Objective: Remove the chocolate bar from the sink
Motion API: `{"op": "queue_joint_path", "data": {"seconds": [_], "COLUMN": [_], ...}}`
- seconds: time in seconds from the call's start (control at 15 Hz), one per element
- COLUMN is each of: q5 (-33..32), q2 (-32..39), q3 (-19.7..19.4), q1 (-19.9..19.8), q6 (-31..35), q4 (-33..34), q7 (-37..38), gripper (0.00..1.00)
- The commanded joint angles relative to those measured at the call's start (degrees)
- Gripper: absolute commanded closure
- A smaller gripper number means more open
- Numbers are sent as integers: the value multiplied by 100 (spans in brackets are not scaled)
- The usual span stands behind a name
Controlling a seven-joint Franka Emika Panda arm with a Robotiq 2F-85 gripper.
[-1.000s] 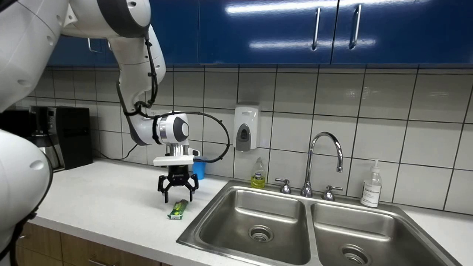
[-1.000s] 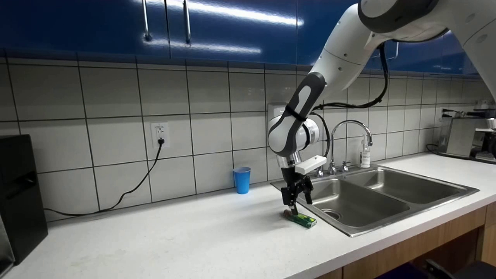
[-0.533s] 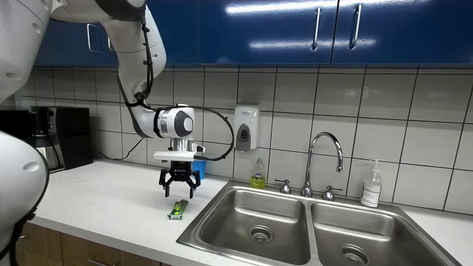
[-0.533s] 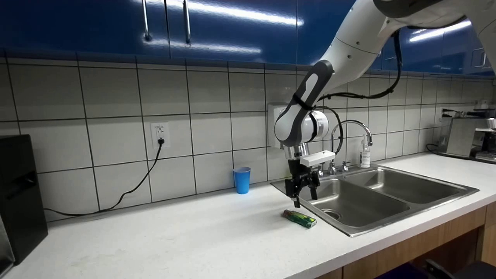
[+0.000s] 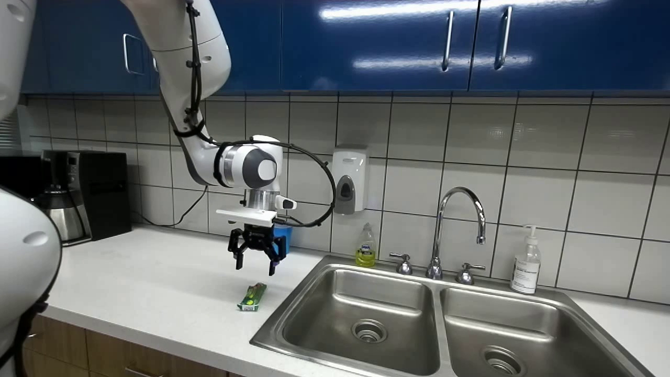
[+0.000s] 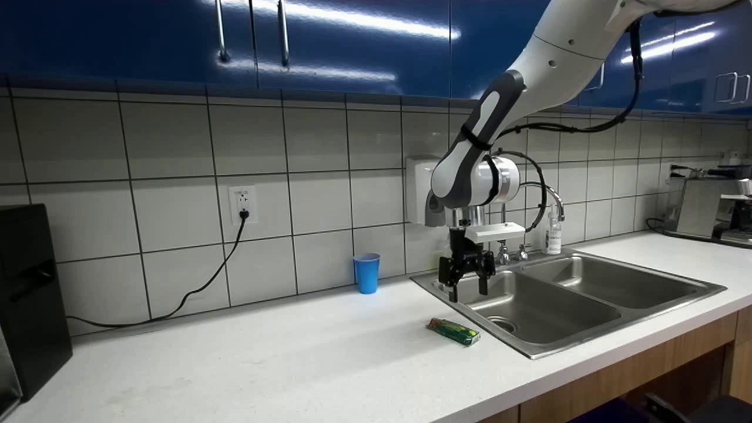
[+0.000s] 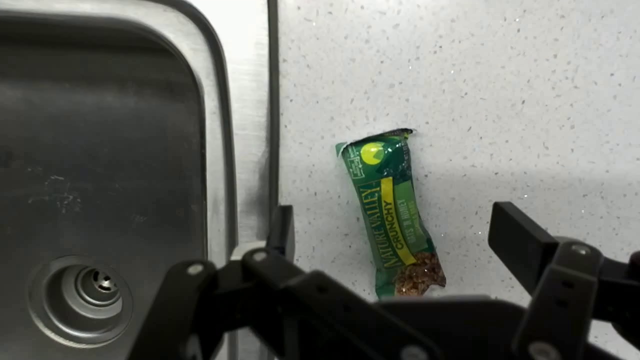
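Gripper [image 5: 256, 268] rose (jaws apart) — granola bar [image 7: 391, 215] below.

We see a white arm [image 6: 564, 64] with dark grey panels [image 5: 250, 168] and a looping black cable [image 6: 637, 59]. Its black gripper [image 7: 395, 234] shows pale round screws [image 7: 581, 248].

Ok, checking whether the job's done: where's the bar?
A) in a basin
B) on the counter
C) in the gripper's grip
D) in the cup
B: the bar lies on the counter beside the sink, with the open gripper above it, not touching.
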Motion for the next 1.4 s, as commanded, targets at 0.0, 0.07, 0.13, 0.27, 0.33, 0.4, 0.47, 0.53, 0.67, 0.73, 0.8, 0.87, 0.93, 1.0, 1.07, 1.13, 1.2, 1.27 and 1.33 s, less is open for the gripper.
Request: {"op": "queue_joint_path", "data": {"seconds": [0.0, 0.07, 0.13, 0.27, 0.33, 0.4, 0.47, 0.53, 0.67, 0.73, 0.8, 0.87, 0.93, 1.0, 1.07, 1.13, 1.2, 1.27, 1.33], "q5": [55, 54, 54, 82, 118, 133, 145, 167, 207, 214, 209, 205, 199, 200, 199, 198, 189, 176, 171], "q2": [-614, -721, -841, -1061, -1201, -1317, -1421, -1525, -1735, -1843, -1918, -1989, -2061, -2126, -2187, -2249, -2306, -2354, -2398], "q3": [-2, -20, -39, -70, -81, -94, -107, -114, -128, -137, -147, -157, -166, -176, -188, -199, -211, -224, -236], "q1": [-83, -85, -91, -99, -102, -98, -89, -79, -62, -55, -50, -46, -41, -37, -35, -31, -30, -29, -27], "q6": [24, 6, 37, -4, -34, -66, -88, -146, -181, -196, -209, -203, -206, -211, -213, -215, -214, -211, -219], "q4": [-547, -645, -760, -933, -1039, -1136, -1227, -1306, -1501, -1595, -1661, -1727, -1790, -1845, -1895, -1947, -1997, -2041, -2075], "q7": [37, 25, 6, -36, -88, -121, -141, -168, -230, -248, -248, -246, -251, -257, -253, -261, -262, -265, -275], "gripper": [0, 0, 0, 0, 0, 0, 0, 0, 0, 0, 0, 0, 0, 0, 0, 0, 0, 0, 0]}}
